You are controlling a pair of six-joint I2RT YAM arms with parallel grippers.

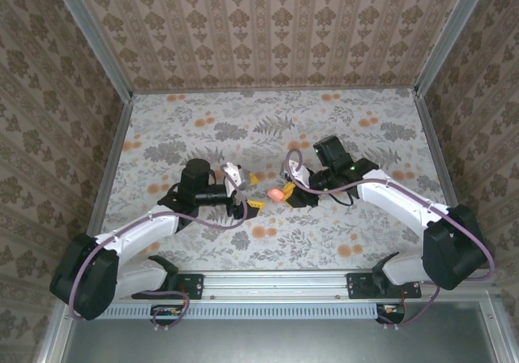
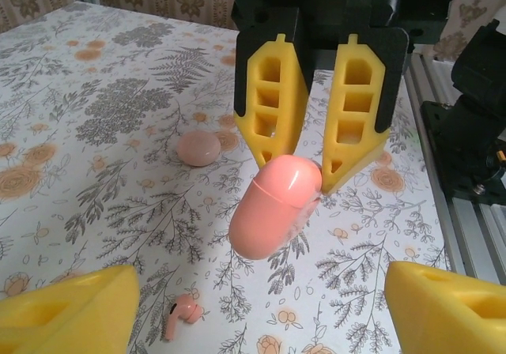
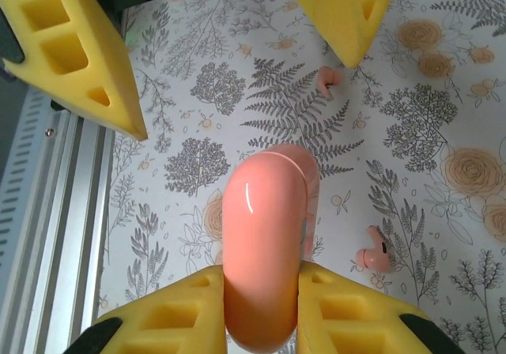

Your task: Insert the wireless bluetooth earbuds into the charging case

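Here, seen from above, two white-and-black robot arms rise from a metal rail [image 1: 276,282] at the near edge of the counter [image 1: 162,128]. The counter is covered by a pale cloth printed with grey ferns and orange flowers. The arms reach inward, and their tips face each other near the middle of the counter.

The left gripper [image 1: 257,193] stands open, its two yellow fingers spread wide with nothing between them. Just past its fingertips, the right gripper [image 1: 285,191] is clamped on the charging case [image 1: 276,194], a glossy coral-pink capsule with rounded ends. In the right wrist view, one end of the case is pinched between that gripper's yellow fingers and the rest points out toward the left gripper. The free end does not touch the cloth.

Two tiny coral-pink earbuds [image 3: 373,255] lie loose on the cloth. One lies just beside the case. The second earbud [image 3: 328,77] lies farther off, near one fingertip of the left gripper. In the left wrist view, a paler pink round disc [image 2: 198,147] lies flat on the cloth near the right gripper, apart from the case.

Farthest back, walls [image 1: 276,31] papered in a brown floral pattern enclose the counter.
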